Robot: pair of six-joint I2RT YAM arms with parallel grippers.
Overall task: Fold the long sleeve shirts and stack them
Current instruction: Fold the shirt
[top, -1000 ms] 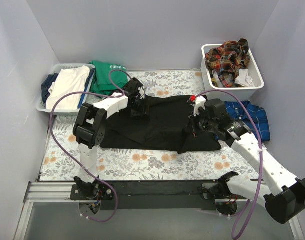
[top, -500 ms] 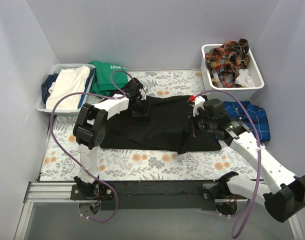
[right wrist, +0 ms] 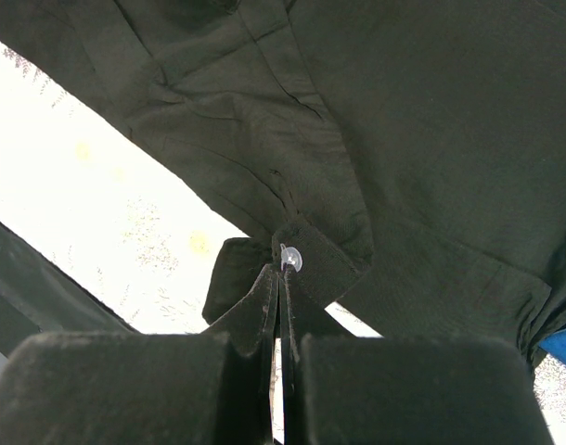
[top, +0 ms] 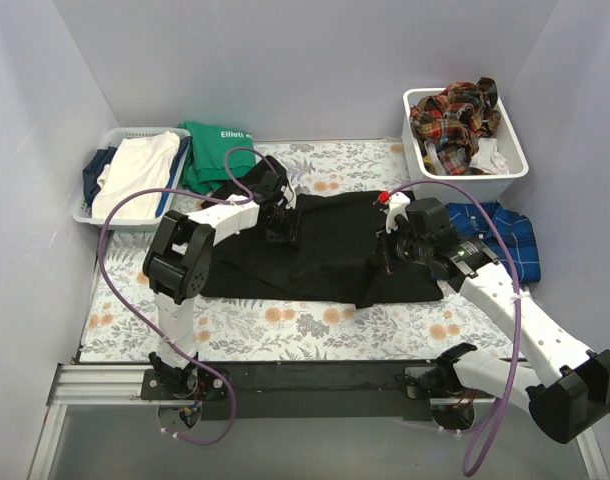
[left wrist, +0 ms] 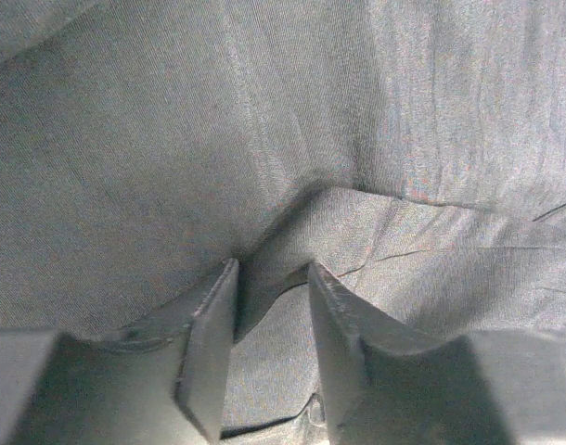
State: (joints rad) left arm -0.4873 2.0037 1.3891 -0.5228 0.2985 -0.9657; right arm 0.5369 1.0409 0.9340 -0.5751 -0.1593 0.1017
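Narrowing left pincer (left wrist: 269, 278), still apart, at 11 o'clock of large plain black cloth shirt (top: 325, 255); right pincer (right wrist: 281, 271) clamped on cuff (right wrist: 313, 262). Lifting soon, probably.

Closed fingers (right wrist: 262, 311) pinch a buttoned cuff (right wrist: 325, 264) of the black shirt (right wrist: 404, 139).

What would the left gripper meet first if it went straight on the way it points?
The black shirt: a raised fold of it lies between the jaws of the left gripper, apparently very close.

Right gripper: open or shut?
Shut on the black shirt: the right gripper has its jaws pressed together on a buttoned cuff.
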